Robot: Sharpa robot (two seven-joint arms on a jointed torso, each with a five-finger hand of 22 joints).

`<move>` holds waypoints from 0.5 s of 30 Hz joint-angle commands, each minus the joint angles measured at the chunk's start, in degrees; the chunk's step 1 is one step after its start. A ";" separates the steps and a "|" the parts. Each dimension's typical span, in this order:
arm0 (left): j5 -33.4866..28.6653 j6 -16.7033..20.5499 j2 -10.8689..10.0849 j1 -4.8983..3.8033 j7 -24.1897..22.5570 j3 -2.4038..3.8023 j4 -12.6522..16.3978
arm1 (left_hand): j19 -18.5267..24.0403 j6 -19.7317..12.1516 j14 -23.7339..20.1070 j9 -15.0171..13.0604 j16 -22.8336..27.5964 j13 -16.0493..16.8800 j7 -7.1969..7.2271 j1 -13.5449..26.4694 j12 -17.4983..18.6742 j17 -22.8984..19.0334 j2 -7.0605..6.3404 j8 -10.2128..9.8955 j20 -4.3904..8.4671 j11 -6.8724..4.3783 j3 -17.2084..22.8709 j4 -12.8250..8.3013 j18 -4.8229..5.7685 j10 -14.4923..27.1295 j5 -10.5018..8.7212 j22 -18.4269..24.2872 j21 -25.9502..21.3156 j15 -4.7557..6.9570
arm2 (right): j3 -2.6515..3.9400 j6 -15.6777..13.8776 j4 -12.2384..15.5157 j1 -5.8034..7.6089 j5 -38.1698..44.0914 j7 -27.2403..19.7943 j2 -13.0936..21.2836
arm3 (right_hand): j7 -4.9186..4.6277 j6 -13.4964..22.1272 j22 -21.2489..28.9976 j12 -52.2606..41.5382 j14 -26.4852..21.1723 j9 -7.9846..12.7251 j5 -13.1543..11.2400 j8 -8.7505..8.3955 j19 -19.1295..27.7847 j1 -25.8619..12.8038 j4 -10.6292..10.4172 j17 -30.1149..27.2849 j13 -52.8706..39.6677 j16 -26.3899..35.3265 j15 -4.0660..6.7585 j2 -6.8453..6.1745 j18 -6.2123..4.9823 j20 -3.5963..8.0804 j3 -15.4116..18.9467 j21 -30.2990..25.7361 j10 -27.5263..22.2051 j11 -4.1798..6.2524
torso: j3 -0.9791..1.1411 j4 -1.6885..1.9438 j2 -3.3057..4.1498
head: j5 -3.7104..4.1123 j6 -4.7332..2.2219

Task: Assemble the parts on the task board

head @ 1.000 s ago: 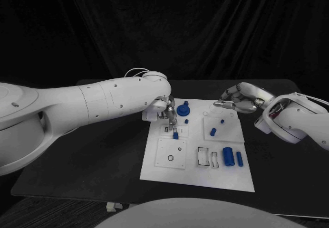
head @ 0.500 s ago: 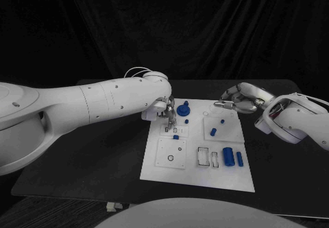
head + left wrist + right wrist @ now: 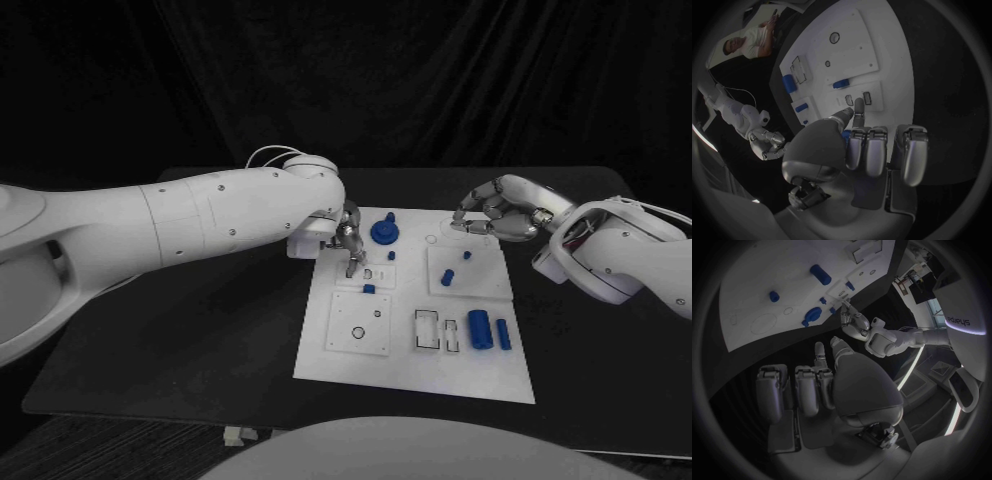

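The white task board [image 3: 418,345] lies mid-table. My left hand [image 3: 351,243] hangs over its far left corner, fingertips [image 3: 355,264] pointing down, just short of a small blue part [image 3: 369,289] lying on the board. In the left wrist view the left hand [image 3: 861,145] has a thumb and one finger stretched out close together with nothing between them, the others curled, above the board [image 3: 854,45] and that part [image 3: 841,84]. My right hand [image 3: 498,215] hovers curled and empty over the board's far right corner; the right wrist view shows it [image 3: 823,385] too.
A large blue knob [image 3: 384,232] stands beside the left fingers. Small blue pegs [image 3: 447,278] stand mid-board and two blue cylinders [image 3: 480,328] lie near the right edge. Black table [image 3: 188,330] surrounds the board, backed by dark curtains.
The left hand has shifted only a little and is still close to the small blue part, which stays on the board. The right hand has barely moved.
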State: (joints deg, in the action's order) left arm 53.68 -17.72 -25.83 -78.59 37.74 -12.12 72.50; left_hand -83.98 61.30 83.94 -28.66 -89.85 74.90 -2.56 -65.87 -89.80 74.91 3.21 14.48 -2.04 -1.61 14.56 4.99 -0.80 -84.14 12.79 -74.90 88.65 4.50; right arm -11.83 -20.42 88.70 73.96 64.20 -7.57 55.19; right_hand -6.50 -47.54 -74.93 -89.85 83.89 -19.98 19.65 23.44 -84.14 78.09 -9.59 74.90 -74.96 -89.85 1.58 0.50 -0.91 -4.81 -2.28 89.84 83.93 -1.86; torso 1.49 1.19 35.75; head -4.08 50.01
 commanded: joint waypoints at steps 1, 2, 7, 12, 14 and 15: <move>0.06 5.00 -1.84 -0.10 -4.84 0.05 2.47 | -4.56 -0.55 6.06 -0.15 -0.15 15.10 -0.12 -0.36 -0.20 15.09 -0.30 -0.44 0.12 0.06 0.56 -0.19 0.23 -5.86 0.26 -13.10 0.03 -0.04 | 0.04 -2.38 1.15 -0.15 3.09 0.13 -0.52 | -0.34 0.20 -15.07 -0.15 6.11 0.88 2.61 -1.24 -5.86 1.69 1.22 15.10 -15.04 -0.15 -0.64 -0.36 0.91 -0.53 -0.71 0.16 6.07 -0.77 | -0.05 0.03 -0.02 | -0.03 -0.01; 0.06 5.49 -2.55 -0.15 -5.41 0.05 3.25 | -4.57 -1.11 6.06 -0.20 -0.15 15.10 -0.28 -0.59 -0.20 15.09 -0.38 -0.71 0.06 0.20 0.70 -0.38 0.24 -5.86 0.47 -13.12 0.04 -0.13 | 0.04 -2.61 1.39 -0.15 4.05 0.46 -0.79 | -0.48 0.12 -15.07 -0.15 6.11 1.18 2.78 -1.65 -5.86 1.86 1.41 15.10 -15.04 -0.15 -0.76 -0.49 0.91 -0.61 -0.83 0.16 6.07 -0.86 | -0.07 0.02 -0.03 | -0.08 -0.01; 0.05 8.19 -6.94 -0.39 -12.43 0.05 7.07 | -4.43 -5.35 6.06 -0.68 -0.15 15.10 -1.71 -3.00 -0.20 15.09 -0.45 -2.34 -0.80 1.48 1.90 -2.23 0.20 -5.86 1.91 -12.99 -0.09 -1.22 | 0.04 -2.08 2.16 -0.79 9.70 3.70 -3.27 | -0.77 -1.21 -15.07 -0.15 6.11 2.73 0.85 -3.75 -5.86 1.73 1.73 15.10 -15.04 -0.15 -1.09 -1.10 0.91 -1.00 -1.02 0.16 6.07 -1.22 | -0.14 0.02 -0.03 | 0.18 -0.01; 0.05 10.02 -11.89 -0.46 -21.77 0.04 10.18 | -3.34 -9.94 6.06 -0.45 -0.15 15.10 -3.66 -5.46 -0.20 15.09 -0.29 -4.10 -2.07 3.20 3.05 -3.85 -0.16 -5.86 2.63 -11.77 -1.02 -2.83 | 0.05 0.01 2.25 -1.91 16.68 8.45 -6.62 | -0.79 -2.45 -15.07 -0.15 6.11 3.74 -2.22 -5.18 -5.86 0.71 1.51 15.10 -15.04 -0.15 -1.14 -1.87 0.91 -1.10 -0.44 0.16 6.07 -1.25 | -0.10 -0.15 -0.10 | 0.44 -0.01; 0.05 10.58 -13.55 -0.47 -24.34 0.03 11.16 | -3.35 -11.08 6.06 0.16 -0.15 15.10 -4.25 -6.66 -0.20 15.09 -0.33 -4.75 -2.57 3.75 3.66 -4.50 -0.14 -5.86 1.92 -11.86 -0.98 -3.21 | 0.06 0.78 2.15 -2.25 18.62 9.95 -7.73 | -0.70 -2.94 -15.07 -0.15 6.11 3.95 -2.58 -5.49 -5.86 0.54 1.53 15.10 -15.04 -0.15 -1.10 -2.08 0.91 -1.08 -0.31 0.16 6.07 -1.20 | -0.10 -0.09 -0.14 | 0.65 -0.01; 0.05 10.97 -14.55 -0.47 -25.69 0.03 11.76 | -3.23 -12.17 6.06 1.13 -0.15 15.10 -4.81 -7.31 -0.20 15.09 -0.63 -5.62 -3.04 4.35 4.16 -4.79 -0.17 -5.86 2.38 -11.79 -1.06 -3.71 | 0.06 1.21 2.09 -2.45 19.63 10.81 -8.37 | -0.63 -3.23 -15.07 -0.15 6.11 4.04 -2.35 -5.62 -5.86 0.68 1.67 15.10 -15.04 -0.15 -1.06 -2.09 0.91 -1.05 -0.40 0.16 6.07 -1.14 | -0.11 -0.01 -0.13 | 0.78 -0.01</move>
State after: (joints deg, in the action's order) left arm 53.82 -10.00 -39.94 -78.90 21.53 -12.13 83.43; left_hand -84.01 49.76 83.96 -28.01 -89.85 74.91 -7.11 -72.57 -89.80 74.91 2.47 9.29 -4.72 2.39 18.43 0.42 -0.79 -84.01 15.03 -74.90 87.82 1.18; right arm -11.83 -20.86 90.82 71.79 76.80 -2.37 47.13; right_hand -7.10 -50.36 -74.92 -89.85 83.89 -15.99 17.20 18.17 -83.92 78.63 -8.14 74.90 -74.95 -89.85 0.75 -1.15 -0.92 -5.43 -2.92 89.84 84.13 -2.68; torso 1.36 1.13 35.65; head -3.48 50.01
